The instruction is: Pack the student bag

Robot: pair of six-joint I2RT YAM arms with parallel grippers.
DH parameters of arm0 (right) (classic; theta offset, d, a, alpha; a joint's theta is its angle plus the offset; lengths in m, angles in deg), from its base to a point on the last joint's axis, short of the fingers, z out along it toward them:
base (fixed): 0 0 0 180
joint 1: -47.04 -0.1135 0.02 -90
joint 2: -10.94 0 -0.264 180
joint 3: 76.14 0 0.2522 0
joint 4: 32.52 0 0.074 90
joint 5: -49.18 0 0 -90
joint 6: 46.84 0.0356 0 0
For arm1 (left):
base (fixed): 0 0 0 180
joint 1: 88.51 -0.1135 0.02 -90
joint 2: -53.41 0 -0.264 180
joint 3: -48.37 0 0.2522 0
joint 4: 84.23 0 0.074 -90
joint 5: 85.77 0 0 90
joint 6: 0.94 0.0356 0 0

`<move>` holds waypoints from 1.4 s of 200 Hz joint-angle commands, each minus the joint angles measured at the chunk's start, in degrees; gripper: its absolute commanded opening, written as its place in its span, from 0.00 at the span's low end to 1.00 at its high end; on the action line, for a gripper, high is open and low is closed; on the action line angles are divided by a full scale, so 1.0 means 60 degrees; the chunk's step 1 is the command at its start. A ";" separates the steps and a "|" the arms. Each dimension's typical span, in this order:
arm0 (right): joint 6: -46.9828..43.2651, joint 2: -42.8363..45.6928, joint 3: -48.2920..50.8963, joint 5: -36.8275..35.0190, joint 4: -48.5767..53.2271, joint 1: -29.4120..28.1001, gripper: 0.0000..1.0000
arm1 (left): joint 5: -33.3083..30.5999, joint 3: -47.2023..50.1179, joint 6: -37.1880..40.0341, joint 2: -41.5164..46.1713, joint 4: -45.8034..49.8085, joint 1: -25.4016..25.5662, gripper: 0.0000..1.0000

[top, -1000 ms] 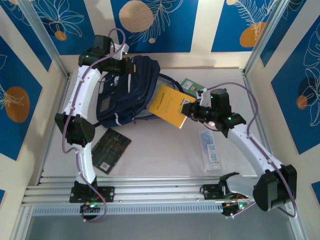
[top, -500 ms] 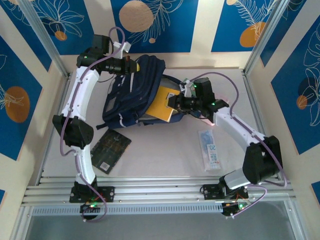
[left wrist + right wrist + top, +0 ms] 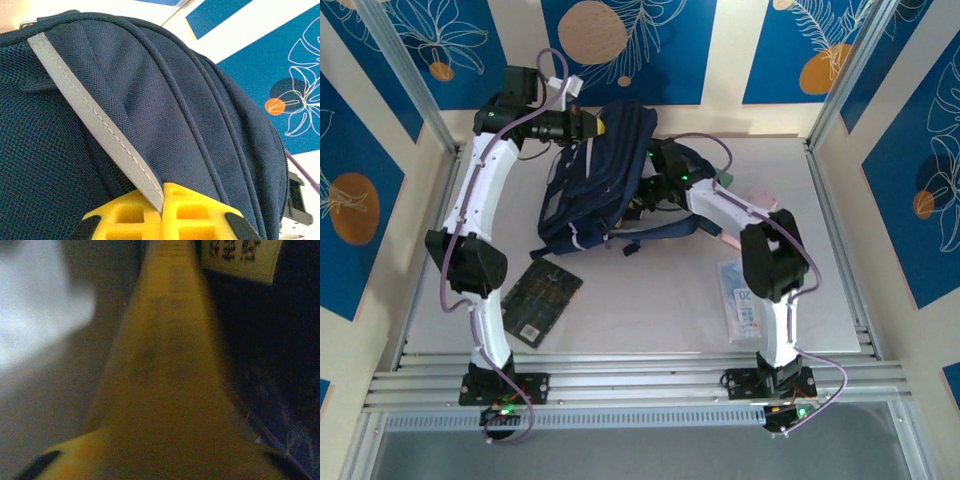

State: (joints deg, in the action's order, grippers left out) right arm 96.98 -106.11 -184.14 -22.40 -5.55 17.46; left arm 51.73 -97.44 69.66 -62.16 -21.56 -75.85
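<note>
Bag [image 3: 595, 190] pinched open by left gripper [image 3: 162, 200]; right gripper [image 3: 160, 460] (grasp unclear) has yellow book [image 3: 165, 340] inside; release likely next.

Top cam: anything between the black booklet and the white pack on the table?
Nothing. In the top view the table is bare between the black booklet and the white pack; the bag lies farther back, off that line.

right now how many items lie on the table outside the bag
4: dark booklet front left, clear packet front right, pink item and green corner beside the right arm; the arm or student bag may hide more.
</note>
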 commanded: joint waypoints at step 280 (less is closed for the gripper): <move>-0.2857 0.6355 0.4762 -0.3683 0.1136 -0.0021 0.96 | -0.3685 -0.0902 -0.0212 -0.2508 -0.0457 0.0397 0.31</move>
State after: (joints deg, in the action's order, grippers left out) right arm 81.53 -70.29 -158.00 -45.29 2.32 17.72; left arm 29.00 -100.90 70.45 -76.62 -21.96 -76.04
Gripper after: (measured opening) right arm 0.960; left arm 0.221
